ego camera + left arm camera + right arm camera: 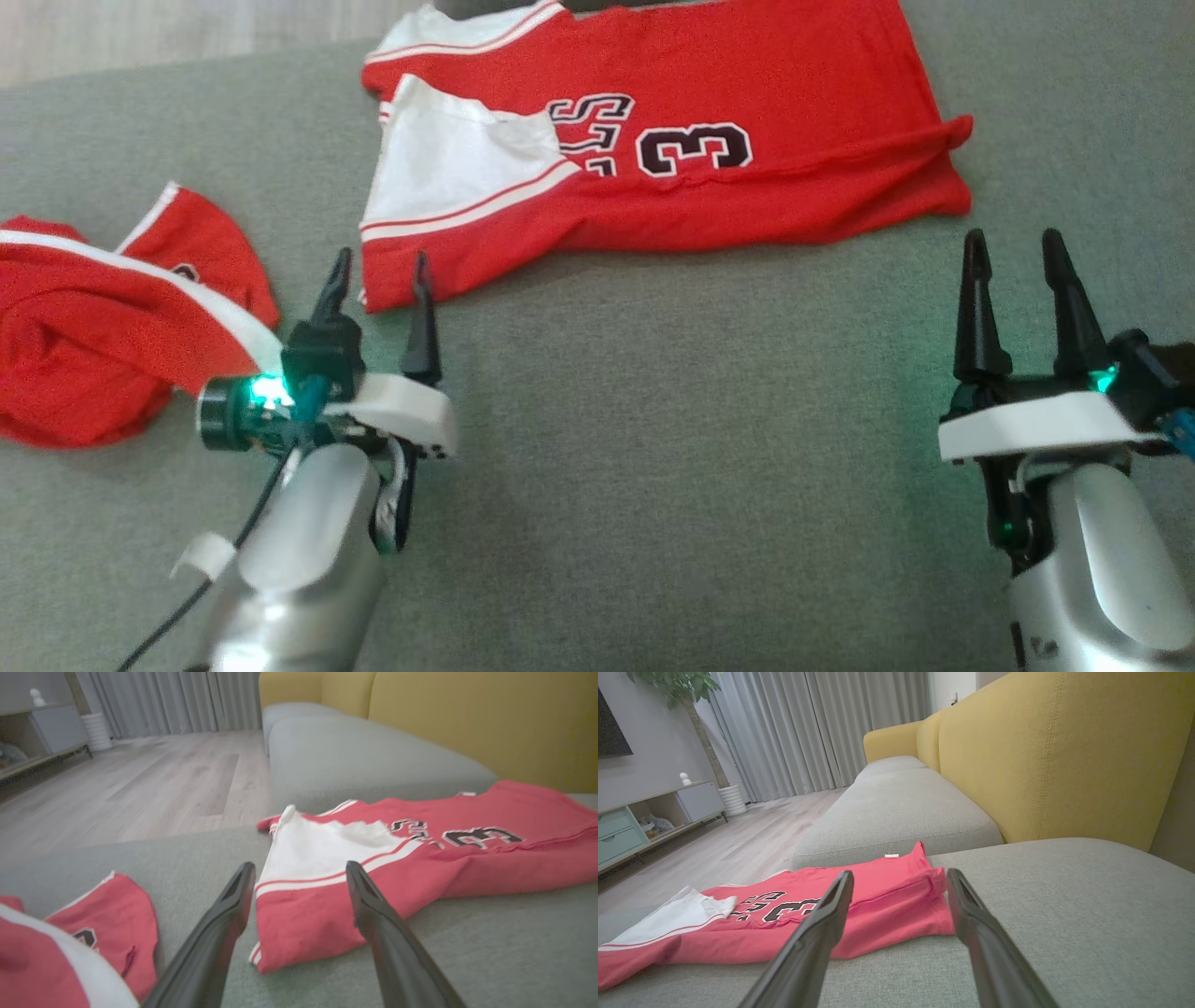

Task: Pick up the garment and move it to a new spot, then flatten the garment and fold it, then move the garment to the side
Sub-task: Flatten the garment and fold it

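Nearest, spread wide and holding nothing: left gripper (383,255) and right gripper (1013,235), long tapered dark fingers above coarse grey woven cushion (653,420). Left, crumpled red cloth (84,327). Beyond, smooth red-and-white jersey (709,65) flat, corner just ahead of left fingertips; bare cushion around. Farther, stitched yellow backrest (1064,742).

**Both grippers held open and empty**

The left gripper (382,257) is seen at the lower left, its two dark fingers spread apart and pointed forward, the wrist rolled slightly. The right gripper (1012,235) is held at the lower right, fingers likewise parted, nothing grasped. The left forearm (308,551) and right forearm (1092,560) are angled in from the bottom edge.
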Controlling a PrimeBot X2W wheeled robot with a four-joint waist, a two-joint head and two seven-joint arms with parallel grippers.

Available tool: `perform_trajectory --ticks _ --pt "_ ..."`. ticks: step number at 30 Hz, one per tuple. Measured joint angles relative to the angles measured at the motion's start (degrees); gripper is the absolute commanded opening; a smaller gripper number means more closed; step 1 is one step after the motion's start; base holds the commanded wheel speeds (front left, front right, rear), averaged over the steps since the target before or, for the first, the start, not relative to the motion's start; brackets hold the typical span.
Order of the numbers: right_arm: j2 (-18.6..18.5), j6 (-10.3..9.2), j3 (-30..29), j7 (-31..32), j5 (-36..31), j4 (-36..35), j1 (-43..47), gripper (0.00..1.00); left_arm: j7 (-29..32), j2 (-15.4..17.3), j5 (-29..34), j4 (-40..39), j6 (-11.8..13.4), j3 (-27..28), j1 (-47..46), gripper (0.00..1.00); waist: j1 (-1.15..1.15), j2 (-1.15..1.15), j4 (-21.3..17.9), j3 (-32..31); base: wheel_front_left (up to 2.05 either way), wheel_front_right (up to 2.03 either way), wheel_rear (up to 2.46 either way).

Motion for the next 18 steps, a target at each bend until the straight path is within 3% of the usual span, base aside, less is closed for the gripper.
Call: perform_trajectory --ticks 6,11,17,18 --pt "0.1 0.0 1.4 0.0 0.0 0.0 -1.2 1.0 3.0 -0.1 -0.6 10.0 1.0 0.7 -4.8 1.0 0.01 0.0 -1.7 2.1 0.0 0.0 0.0" --pt "0.1 0.0 2.0 0.0 0.0 0.0 -1.2 1.0 4.4 -0.2 -1.3 14.6 2.5 1.7 -6.5 1.0 0.0 0.0 -2.7 2.8 0.0 0.0 0.0" --pt "0.3 0.0 3.4 0.0 0.2 0.0 -1.3 1.0 4.4 -0.3 -2.2 18.9 2.4 2.4 -9.9 1.0 0.0 0.0 -3.7 3.6 0.0 0.0 0.0" --pt "0.4 0.0 3.6 0.0 0.3 0.1 -1.4 1.0 4.5 -0.2 -2.2 19.7 2.1 2.4 -10.3 0.51 0.0 0.0 -3.9 3.6 0.0 0.0 0.0"
